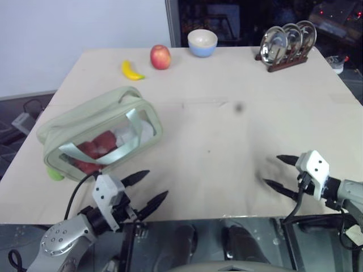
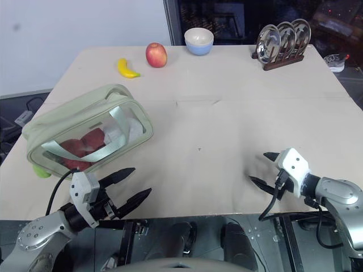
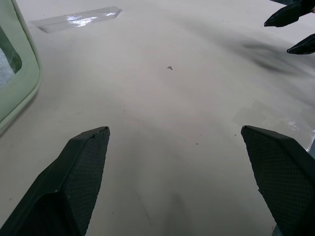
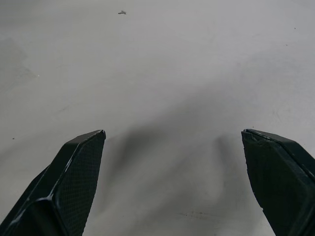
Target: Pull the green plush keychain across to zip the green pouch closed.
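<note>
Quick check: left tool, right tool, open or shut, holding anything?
Left tool: open, holding nothing.
Right tool: open, holding nothing.

A banana (image 1: 132, 71), apple (image 1: 160, 57), bowl (image 1: 202, 42) and plate rack (image 1: 287, 41) are ranged along the table's (image 1: 227, 141) far edge.

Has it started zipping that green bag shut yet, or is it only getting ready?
Only getting ready. Nothing looks done: the pouch lies on the table's left side, untouched. In hand: nothing; the left tool and right tool hover open and empty near the front edge. Left: grasp the keychain peeking out at the pouch's near corner and pull it across.
</note>
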